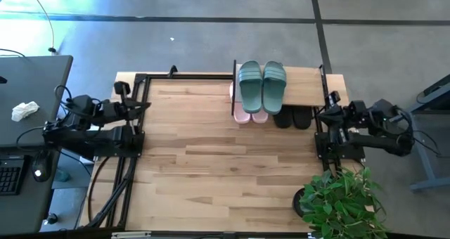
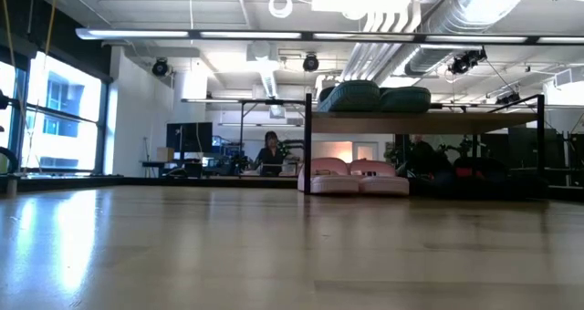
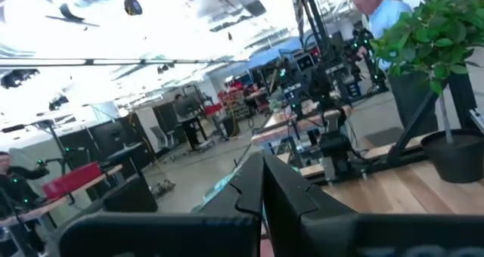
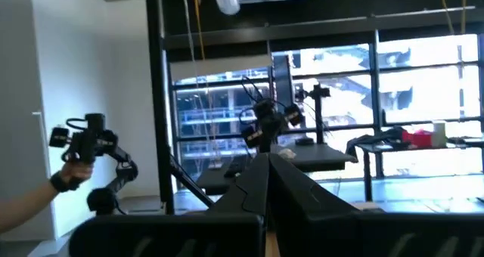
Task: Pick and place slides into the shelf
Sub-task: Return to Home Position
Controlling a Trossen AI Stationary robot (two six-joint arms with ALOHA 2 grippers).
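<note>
Teal-green slides (image 1: 249, 86) lie side by side on top of the shelf (image 1: 309, 79), with their ends poking over its near edge. Under the board sit the pink slides (image 1: 241, 117). Next to them are the black slides (image 1: 283, 118), which are dark, but I think there are two. The shelf stands at the far edge of the wooden worktop (image 1: 211, 162). My left gripper (image 3: 262, 166) is tucked at the left edge, its jaws pressed together on nothing. The right gripper (image 4: 266, 166) sits at the right edge, its jaws closed and empty too.

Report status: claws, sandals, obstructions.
Left claw shut, table's left. Right claw shut, table's right. Green sandals atop shelf; pink pair, black pair underneath. Plant beside right claw.
</note>
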